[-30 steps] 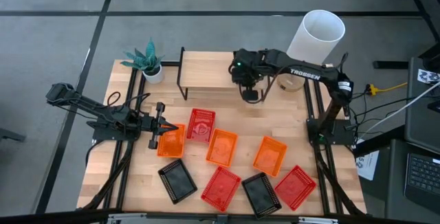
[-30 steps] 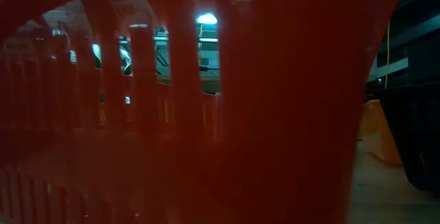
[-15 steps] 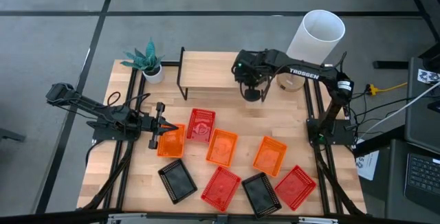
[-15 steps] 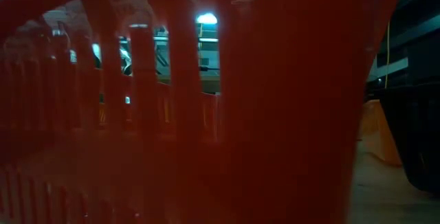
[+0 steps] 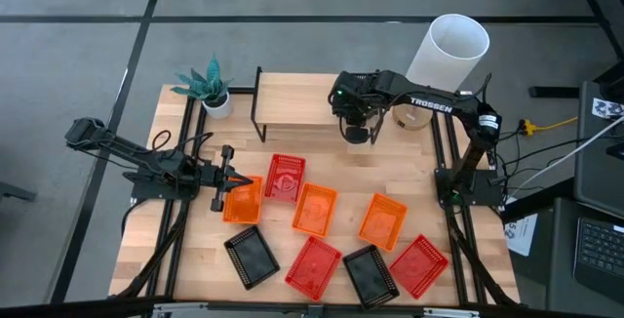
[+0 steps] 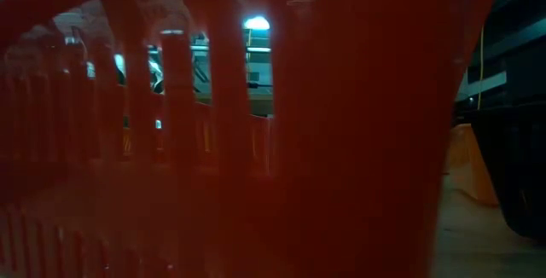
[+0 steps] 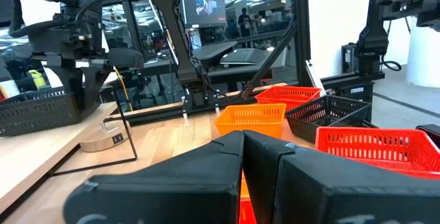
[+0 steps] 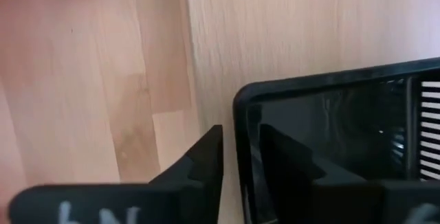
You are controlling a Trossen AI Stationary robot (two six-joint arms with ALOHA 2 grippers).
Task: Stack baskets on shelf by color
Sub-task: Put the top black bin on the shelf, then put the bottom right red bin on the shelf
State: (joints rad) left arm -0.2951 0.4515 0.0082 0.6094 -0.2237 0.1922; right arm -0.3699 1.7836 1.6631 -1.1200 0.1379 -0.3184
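My right gripper [image 5: 356, 133] hangs over the right end of the shelf [image 5: 292, 103], pointing down. Its open fingers stand on either side of the end wall [image 8: 242, 114] of a black basket [image 8: 344, 128] that rests on the shelf top; one finger is inside the basket, one outside. Several baskets lie on the table: red [image 5: 285, 177], orange [image 5: 315, 209] and black [image 5: 252, 257] among them. My left gripper [image 5: 222, 189] is shut, over the left end of an orange basket [image 5: 244, 201]. My left gripper is held level over the orange basket's left end [image 5: 232, 201], fingers shut and pointing toward the table's right. I cannot tell whether it touches the basket.
A potted plant [image 5: 208, 86] stands left of the shelf. A white cylinder [image 5: 448, 50] and a round wooden piece [image 5: 409, 116] stand at its right. A red basket [image 6: 256, 141] right at the low camera blocks that view. Bare wood lies between shelf and baskets.
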